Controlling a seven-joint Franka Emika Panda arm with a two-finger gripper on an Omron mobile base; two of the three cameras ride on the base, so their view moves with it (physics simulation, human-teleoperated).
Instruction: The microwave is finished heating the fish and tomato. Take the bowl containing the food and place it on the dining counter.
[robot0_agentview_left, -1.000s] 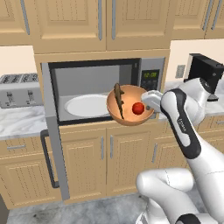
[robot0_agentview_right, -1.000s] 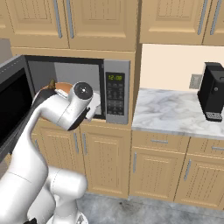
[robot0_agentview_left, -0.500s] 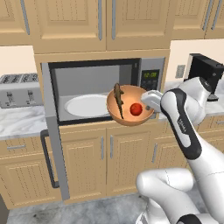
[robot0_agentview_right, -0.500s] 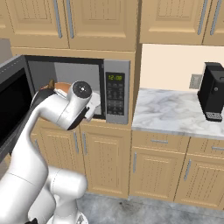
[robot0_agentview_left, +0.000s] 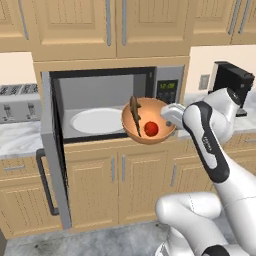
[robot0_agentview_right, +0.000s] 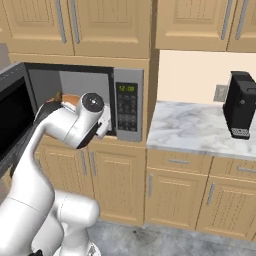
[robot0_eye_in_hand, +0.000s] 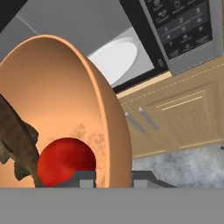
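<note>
The hand (robot0_agentview_left: 172, 116) is clenched on the right rim of the bowl (robot0_agentview_left: 148, 120) and holds it in the air, in front of the open microwave (robot0_agentview_left: 112, 105) — tilted, its mouth facing the camera. The bowl is smooth, orange-brown, terracotta-like. Inside lie a slender brown fish (robot0_agentview_left: 135, 114) and a small red tomato (robot0_agentview_left: 151, 129) — low against the wall. The white turntable plate (robot0_agentview_left: 97, 121) sits behind it.
</note>
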